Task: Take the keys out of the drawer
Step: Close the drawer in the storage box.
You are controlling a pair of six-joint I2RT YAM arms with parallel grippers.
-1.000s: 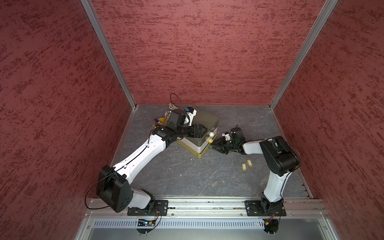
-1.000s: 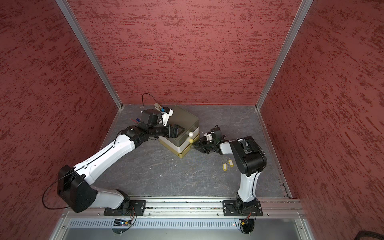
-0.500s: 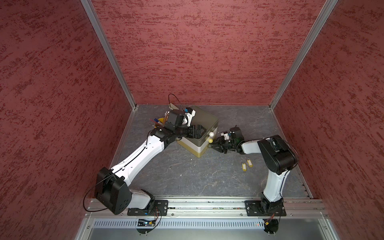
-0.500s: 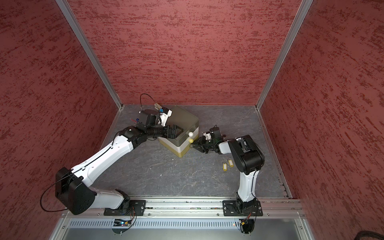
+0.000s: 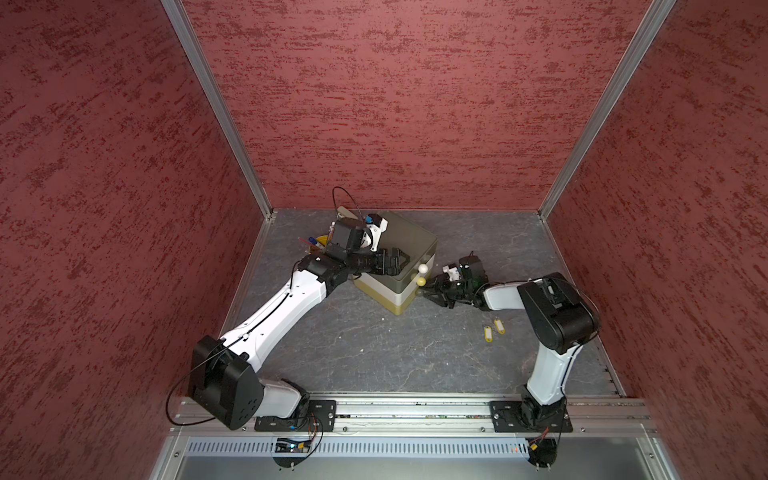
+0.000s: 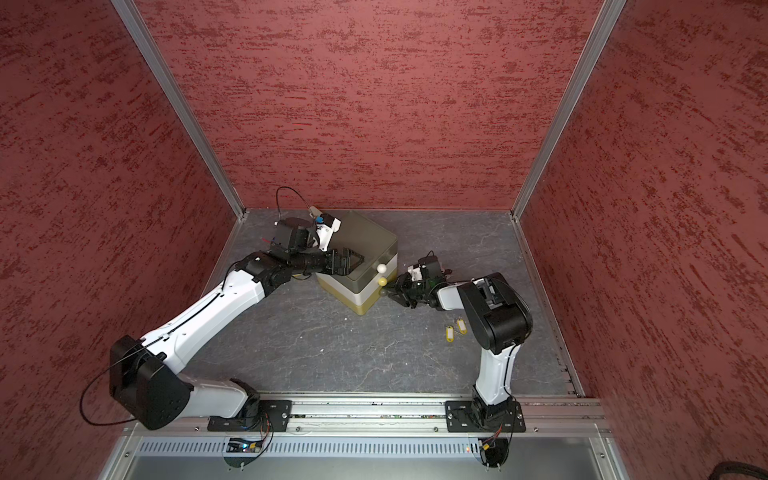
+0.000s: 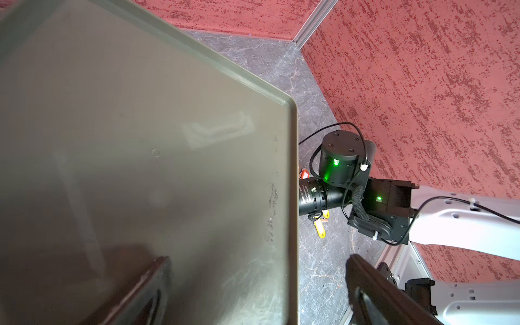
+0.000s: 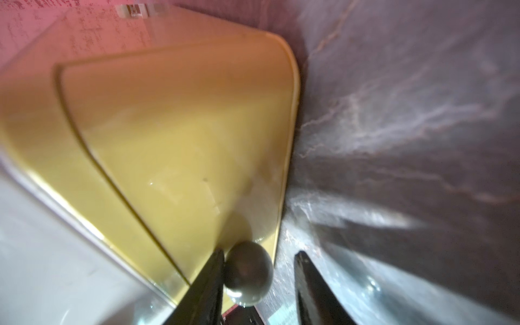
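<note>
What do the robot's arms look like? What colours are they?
The left arm and right arm have smooth white shells and chunky black joints. The left tool and right tool are black, each with two thin fingers. Black cables run along both arms. Green lights glow on the right wrist, beside tiny white lettering.

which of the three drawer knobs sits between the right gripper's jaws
The dark knob on the bottom, yellow drawer: jaws of the right gripper flank it. The white knob and yellow knob sit higher, outside them.
</note>
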